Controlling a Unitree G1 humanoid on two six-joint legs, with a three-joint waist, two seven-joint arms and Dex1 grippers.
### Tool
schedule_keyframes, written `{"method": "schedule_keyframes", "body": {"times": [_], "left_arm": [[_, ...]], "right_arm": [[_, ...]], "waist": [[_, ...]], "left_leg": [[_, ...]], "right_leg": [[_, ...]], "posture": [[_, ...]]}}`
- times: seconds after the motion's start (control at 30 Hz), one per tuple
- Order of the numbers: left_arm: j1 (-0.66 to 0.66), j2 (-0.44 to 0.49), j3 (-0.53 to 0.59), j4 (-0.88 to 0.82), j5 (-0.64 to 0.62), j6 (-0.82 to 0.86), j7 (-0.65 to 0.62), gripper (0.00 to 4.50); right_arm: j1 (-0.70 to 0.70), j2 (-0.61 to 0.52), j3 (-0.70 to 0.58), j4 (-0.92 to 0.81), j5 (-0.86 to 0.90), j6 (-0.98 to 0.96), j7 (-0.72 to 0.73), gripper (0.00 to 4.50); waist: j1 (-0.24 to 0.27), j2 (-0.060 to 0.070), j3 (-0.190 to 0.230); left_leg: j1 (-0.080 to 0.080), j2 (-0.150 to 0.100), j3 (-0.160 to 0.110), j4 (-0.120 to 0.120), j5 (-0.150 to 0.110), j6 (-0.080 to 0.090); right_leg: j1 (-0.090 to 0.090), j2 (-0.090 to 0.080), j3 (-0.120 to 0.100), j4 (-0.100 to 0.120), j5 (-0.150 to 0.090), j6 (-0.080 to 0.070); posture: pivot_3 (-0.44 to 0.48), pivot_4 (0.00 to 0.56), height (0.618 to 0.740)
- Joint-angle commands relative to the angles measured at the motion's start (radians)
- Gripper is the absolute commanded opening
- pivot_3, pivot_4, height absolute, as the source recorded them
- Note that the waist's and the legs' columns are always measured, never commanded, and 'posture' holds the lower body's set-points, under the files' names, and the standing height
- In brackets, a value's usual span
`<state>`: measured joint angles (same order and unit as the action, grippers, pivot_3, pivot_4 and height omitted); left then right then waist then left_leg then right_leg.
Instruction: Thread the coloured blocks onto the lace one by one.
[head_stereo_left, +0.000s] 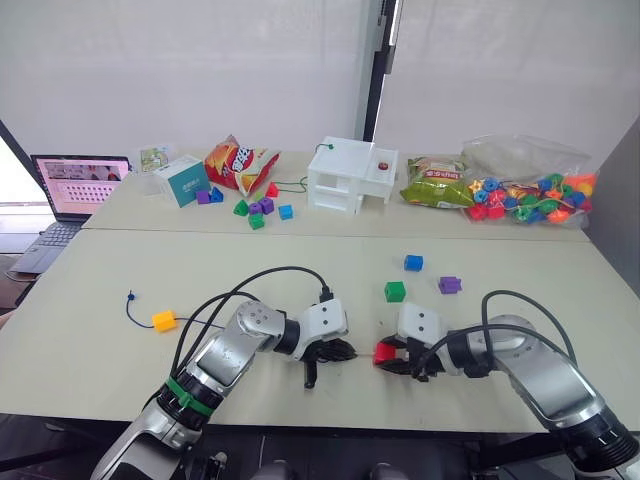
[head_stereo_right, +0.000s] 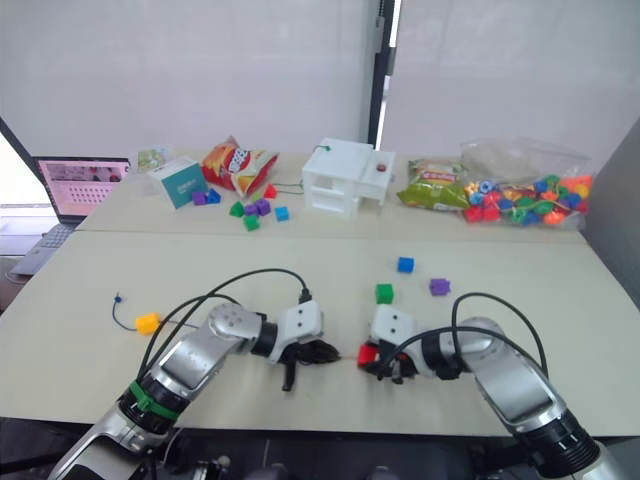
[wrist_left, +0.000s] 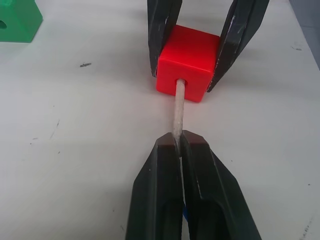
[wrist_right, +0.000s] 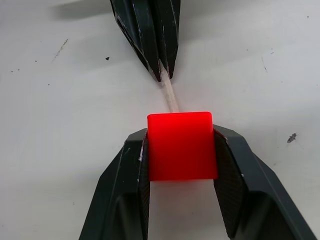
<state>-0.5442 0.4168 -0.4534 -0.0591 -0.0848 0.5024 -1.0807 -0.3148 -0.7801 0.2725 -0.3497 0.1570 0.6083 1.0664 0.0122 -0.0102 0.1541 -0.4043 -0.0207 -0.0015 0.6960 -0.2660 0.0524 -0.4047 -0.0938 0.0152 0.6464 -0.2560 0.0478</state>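
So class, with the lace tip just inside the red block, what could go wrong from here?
1. The left tool pinches the lace just behind its pale tip; pushing on, the tool may meet the red block before the tip comes through.
2. The right tool holds the block only by two sides, so an off-line push might twist it and jam the tip.

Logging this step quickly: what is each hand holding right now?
Left hand: closed on the lace's pale tip, which enters the red block.
Right hand: closed on the red block.
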Motion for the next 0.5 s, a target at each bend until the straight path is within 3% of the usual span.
{"method": "schedule_keyframes", "body": {"times": [0.03,0.5], "left_arm": [[-0.028,0.009,0.068,-0.082,-0.032,-0.01,0.022,0.02],[0.002,0.073,0.091,-0.167,-0.089,0.08,0.055,0.02]], "right_arm": [[0.016,-0.018,0.057,-0.023,0.008,-0.004,0.048,1.18],[-0.007,-0.054,0.081,0.0,0.022,-0.039,0.108,1.18]], "waist": [[0.0,0.0,0.0],[0.0,0.0,0.0]], "left_leg": [[0.0,0.0,0.0,0.0,0.0,0.0],[0.0,0.0,0.0,0.0,0.0,0.0]], "right_leg": [[0.0,0.0,0.0,0.0,0.0,0.0],[0.0,0.0,0.0,0.0,0.0,0.0]], "posture": [[0.0,0.15,0.74],[0.0,0.15,0.74]]}}
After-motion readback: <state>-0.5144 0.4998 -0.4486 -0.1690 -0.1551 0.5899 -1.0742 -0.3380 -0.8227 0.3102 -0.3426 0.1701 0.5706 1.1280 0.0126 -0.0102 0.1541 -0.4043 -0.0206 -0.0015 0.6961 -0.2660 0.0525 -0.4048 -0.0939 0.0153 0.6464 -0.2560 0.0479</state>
